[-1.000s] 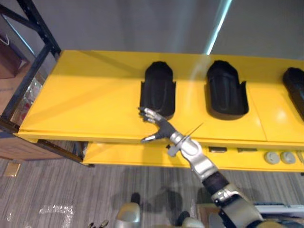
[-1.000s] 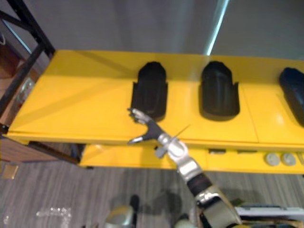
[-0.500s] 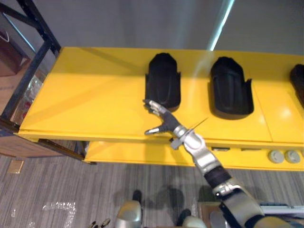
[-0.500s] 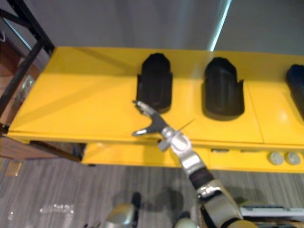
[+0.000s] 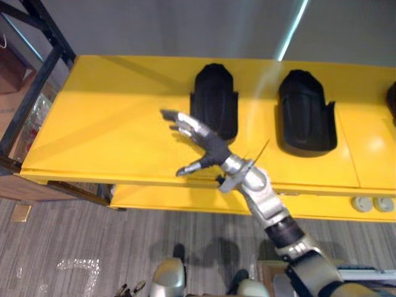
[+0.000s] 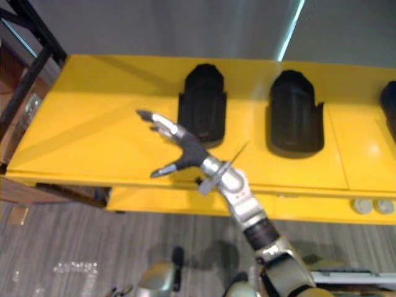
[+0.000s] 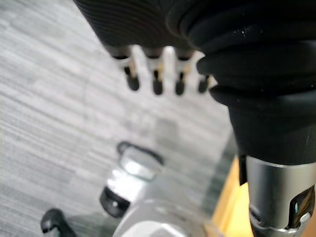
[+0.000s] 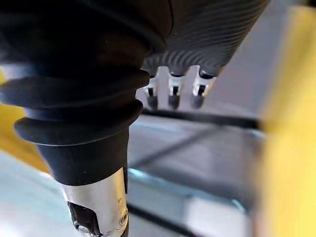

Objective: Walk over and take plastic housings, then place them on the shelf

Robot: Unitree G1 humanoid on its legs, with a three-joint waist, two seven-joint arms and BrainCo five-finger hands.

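Note:
Two black plastic housings lie on the yellow shelf top [image 5: 111, 117]: the left housing [image 5: 215, 101] and the middle housing [image 5: 304, 110]. The edge of another black housing [image 5: 392, 102] shows at the far right. My right hand [image 5: 201, 141] hovers above the shelf just left of and in front of the left housing, fingers straight and spread, thumb apart, holding nothing. My left hand [image 7: 163, 79] hangs over the grey floor with relaxed fingers, empty.
A lower yellow shelf [image 5: 167, 201] juts out below the top one, with two round grey parts [image 5: 370, 203] at its right. A black rack frame [image 5: 43, 43] stands at the left. Grey carpet floor [image 5: 74, 247] lies in front.
My right hand has lifted off the front edge of the left housing and swung left and up, with fingers still spread. The camera has shifted slightly.

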